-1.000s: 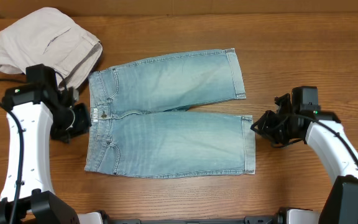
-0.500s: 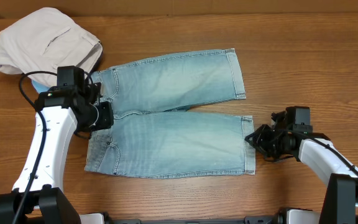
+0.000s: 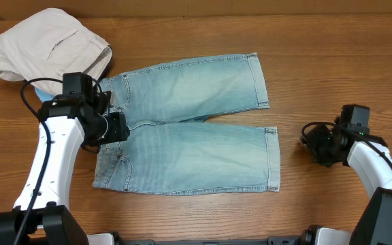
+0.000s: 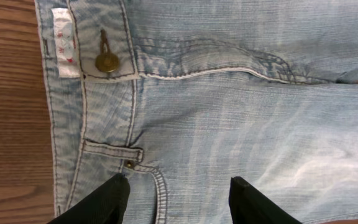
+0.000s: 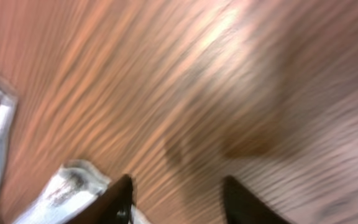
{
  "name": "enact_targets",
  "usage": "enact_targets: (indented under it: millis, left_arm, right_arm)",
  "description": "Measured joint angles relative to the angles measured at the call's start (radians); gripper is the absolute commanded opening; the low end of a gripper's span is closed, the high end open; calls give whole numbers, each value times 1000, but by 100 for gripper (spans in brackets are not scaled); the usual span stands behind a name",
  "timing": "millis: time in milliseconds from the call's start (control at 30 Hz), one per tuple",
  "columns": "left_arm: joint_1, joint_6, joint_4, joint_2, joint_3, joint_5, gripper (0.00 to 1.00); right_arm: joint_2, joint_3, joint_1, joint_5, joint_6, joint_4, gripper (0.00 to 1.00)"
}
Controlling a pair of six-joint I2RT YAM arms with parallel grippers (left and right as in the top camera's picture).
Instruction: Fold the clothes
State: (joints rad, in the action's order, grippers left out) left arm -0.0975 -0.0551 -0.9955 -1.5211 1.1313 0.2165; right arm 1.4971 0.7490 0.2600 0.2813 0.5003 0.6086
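The clothes, light blue jeans [image 3: 189,136], lie flat in the middle of the table, waistband to the left and hems to the right. My left gripper [image 3: 117,126] hovers over the waistband, open. In the left wrist view its gripper [image 4: 178,182] has only denim below the gap, near the brass button [image 4: 106,61] and a front pocket seam. My right gripper [image 3: 312,143] is over bare wood, right of the lower hem. The blurred right wrist view shows that gripper [image 5: 176,184] open and empty, with a jeans hem [image 5: 70,180] at its lower left.
Crumpled beige khaki trousers [image 3: 46,47] sit at the back left, just beyond the left arm. The wooden table [image 3: 332,75] shows bare wood right of the jeans and along the front edge.
My left arm swung in from left of the jeans to over the waistband, and its jaws opened. My right gripper drew back rightward off the lower hem and opened.
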Motion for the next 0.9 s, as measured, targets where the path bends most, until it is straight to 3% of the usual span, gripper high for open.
enact_targets:
  millis: [167,300,367,700,900]
  left_arm:
    - [0,0,5,0,-11,-26,57]
    - [0,0,-7,0,-12,-35,57]
    - [0,-9,-18,0,-13,-50,57]
    - [-101,-62,-109,0,-13,-97,64]
    - [-173,-70,-112,0,-13,-94,65]
  right_arm:
    - [0,-17,-98,76,-64,169,72]
    - [0,-50,-163,68,-66,283,71]
    - [0,-59,-163,48,-55,313,66]
    - [0,-117,-163,166,-55,341,63]
    - [-5,-184,-164,268,-46,266,23]
